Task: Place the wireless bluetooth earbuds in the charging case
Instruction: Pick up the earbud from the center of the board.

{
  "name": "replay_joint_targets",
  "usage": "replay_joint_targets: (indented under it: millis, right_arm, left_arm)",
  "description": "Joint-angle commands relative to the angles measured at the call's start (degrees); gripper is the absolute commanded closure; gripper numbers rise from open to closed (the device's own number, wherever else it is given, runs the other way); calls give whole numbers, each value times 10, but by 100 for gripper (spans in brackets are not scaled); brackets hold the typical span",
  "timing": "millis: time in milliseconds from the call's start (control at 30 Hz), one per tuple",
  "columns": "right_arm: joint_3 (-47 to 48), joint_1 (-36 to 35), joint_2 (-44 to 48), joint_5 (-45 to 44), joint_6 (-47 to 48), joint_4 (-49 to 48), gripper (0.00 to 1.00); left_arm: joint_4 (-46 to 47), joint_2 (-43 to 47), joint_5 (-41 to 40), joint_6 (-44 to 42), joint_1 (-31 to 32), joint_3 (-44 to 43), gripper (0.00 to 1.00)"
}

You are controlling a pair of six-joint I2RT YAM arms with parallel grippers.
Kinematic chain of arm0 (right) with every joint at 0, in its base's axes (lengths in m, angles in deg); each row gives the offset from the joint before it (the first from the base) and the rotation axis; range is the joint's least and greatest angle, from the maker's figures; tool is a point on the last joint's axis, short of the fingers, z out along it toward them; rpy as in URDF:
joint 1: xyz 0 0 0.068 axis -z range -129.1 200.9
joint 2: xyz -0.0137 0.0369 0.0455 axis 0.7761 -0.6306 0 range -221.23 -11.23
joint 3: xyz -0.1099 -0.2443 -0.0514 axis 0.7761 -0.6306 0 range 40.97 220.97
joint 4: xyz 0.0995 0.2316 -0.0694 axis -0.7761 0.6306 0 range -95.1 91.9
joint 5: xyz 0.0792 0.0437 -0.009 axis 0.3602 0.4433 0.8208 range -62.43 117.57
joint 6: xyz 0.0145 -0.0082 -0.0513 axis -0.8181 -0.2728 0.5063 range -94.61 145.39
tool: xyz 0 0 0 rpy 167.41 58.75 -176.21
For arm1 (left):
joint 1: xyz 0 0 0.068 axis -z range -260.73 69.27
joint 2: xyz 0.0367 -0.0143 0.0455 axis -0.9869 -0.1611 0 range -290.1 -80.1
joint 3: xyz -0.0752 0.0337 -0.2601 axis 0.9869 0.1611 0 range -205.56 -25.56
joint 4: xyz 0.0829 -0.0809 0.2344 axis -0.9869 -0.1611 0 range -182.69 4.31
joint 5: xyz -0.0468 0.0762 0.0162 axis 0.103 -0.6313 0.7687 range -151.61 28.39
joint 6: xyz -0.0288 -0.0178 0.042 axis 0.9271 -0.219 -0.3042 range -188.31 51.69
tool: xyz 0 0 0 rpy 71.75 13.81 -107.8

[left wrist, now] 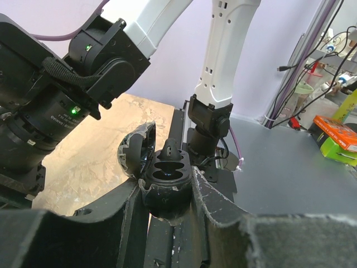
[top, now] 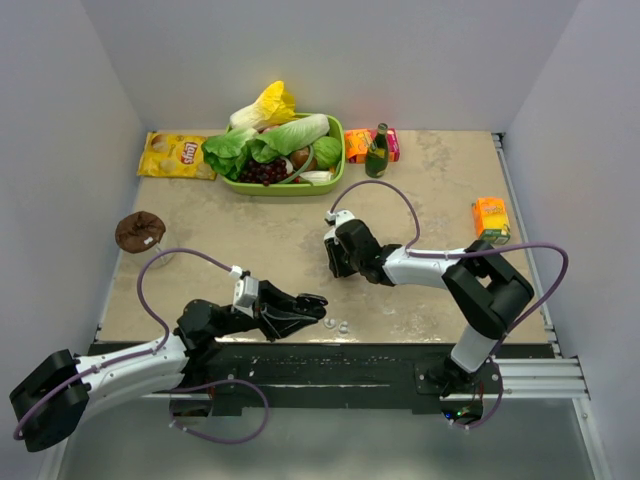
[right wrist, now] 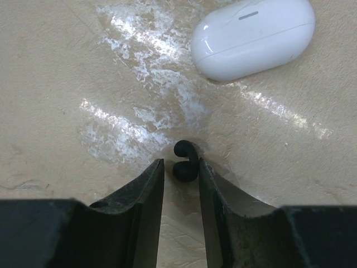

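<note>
L gripper (left wrist: pixel 167 196) clamped on glossy black oval case (left wrist: pixel 167 170), lid open, nr bench (top: pixel 250 250) front edge; R gripper (right wrist: pixel 181 166) tips apart astride curled black bud (right wrist: pixel 186 151).

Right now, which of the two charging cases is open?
The black case, held in the left tool: its lid is hinged back and its sockets are exposed. The white case lying on the table is shut.

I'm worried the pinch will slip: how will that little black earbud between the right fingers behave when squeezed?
The earbud looks tiny and rounded, so it may well squirt out of the right gripper's narrow tips. It is probably very light, so even a slight nudge could send it rolling across the shiny table.
</note>
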Motion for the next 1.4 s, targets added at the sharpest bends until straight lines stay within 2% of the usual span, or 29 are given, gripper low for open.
replay_joint_targets:
  millis: [0,133,300,333,467,567,867,1367]
  right_arm:
    - [-6,2,24,-19,3,8,67]
    - [-7,1,26,-18,3,6,79]
    - [-7,2,33,-14,2,5,87]
    - [-8,2,34,-13,4,3,87]
    - [-6,1,36,-11,3,2,61]
    - [-3,2,36,-12,3,2,57]
    - [6,4,28,-5,4,2,57]
    - [13,9,21,6,8,-2,73]
  left_arm:
    - [40,1,4,-3,1,51,100]
    - [43,-2,5,-2,1,52,100]
    - [49,-5,7,0,1,51,100]
    - [49,-5,7,0,1,51,100]
    - [49,-6,9,0,1,51,100]
    - [49,-8,8,0,1,50,100]
    - [46,-5,8,0,1,51,100]
    - [50,-13,11,2,1,49,100]
